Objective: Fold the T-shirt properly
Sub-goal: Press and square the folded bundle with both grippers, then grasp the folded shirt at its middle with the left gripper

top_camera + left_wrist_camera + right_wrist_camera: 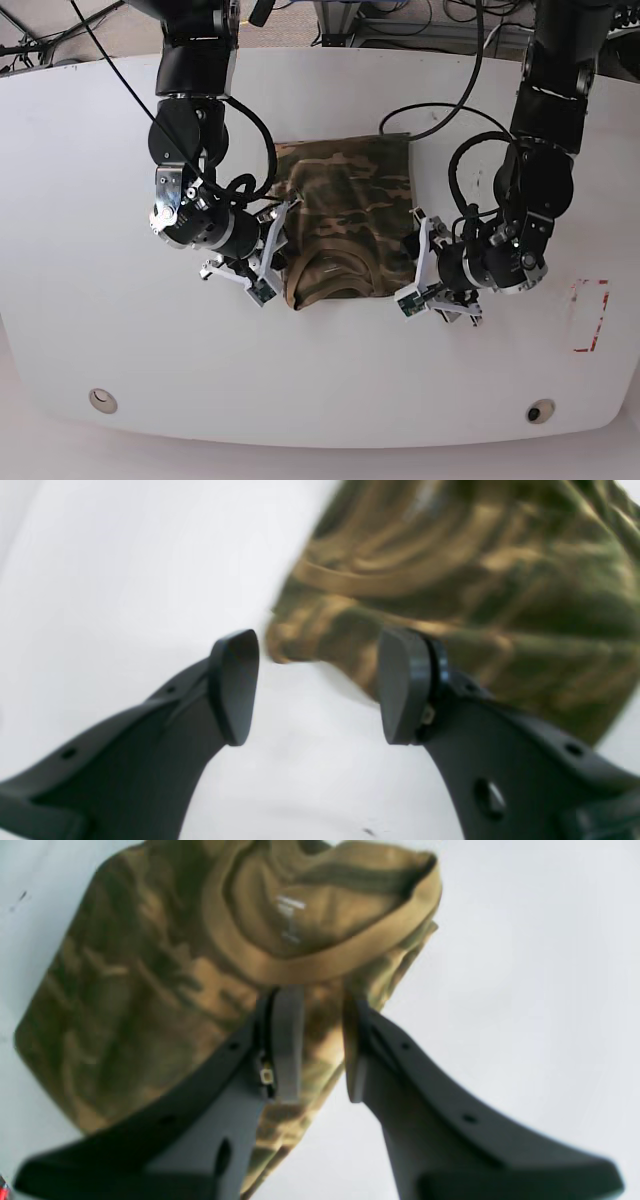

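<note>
The camouflage T-shirt [345, 215] lies folded into a compact rectangle in the middle of the white table [90, 200], tan collar toward the front. My right gripper [320, 1050] stands over the shirt's collar-side edge with its jaws partly apart; cloth [150, 980] shows in the gap, not pinched. In the base view it [275, 250] is at the shirt's left edge. My left gripper [317, 690] is half open and empty just off a corner of the shirt [475, 580], above bare table. In the base view it [415, 265] is beside the shirt's right edge.
A red outlined rectangle [590, 315] is marked on the table at the right. Two round fittings [102, 400] [540, 411] sit near the front edge. Cables [440, 110] hang over the back of the table.
</note>
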Controlling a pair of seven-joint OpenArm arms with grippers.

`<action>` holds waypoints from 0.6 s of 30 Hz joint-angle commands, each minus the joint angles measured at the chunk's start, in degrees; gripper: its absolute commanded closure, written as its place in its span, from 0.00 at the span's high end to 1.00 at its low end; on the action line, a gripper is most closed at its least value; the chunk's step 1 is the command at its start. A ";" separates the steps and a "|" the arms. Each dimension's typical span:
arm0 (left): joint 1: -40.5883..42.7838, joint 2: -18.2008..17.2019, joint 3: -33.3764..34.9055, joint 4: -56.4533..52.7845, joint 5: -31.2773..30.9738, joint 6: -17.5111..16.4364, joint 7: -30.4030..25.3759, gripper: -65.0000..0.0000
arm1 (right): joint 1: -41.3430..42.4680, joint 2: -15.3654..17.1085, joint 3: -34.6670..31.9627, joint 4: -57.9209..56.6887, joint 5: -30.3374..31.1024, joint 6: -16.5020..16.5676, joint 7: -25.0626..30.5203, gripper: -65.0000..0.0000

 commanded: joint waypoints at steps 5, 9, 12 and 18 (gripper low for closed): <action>8.91 -0.37 -4.29 9.21 -0.11 0.12 -0.53 0.54 | 9.19 -0.21 0.01 -16.00 0.69 -0.05 9.74 0.20; 15.68 -0.19 -6.75 13.96 -0.11 0.12 -0.53 0.54 | 14.11 1.28 -0.08 -28.66 0.61 -0.05 15.98 0.20; 18.32 -0.11 -7.54 15.36 -0.11 0.12 -0.53 0.54 | 15.78 2.42 -0.08 -34.46 0.61 -0.05 20.64 0.20; 19.55 0.16 -7.80 15.89 -0.11 0.12 -0.53 0.54 | 17.45 5.24 0.45 -36.13 1.31 -0.05 21.96 0.20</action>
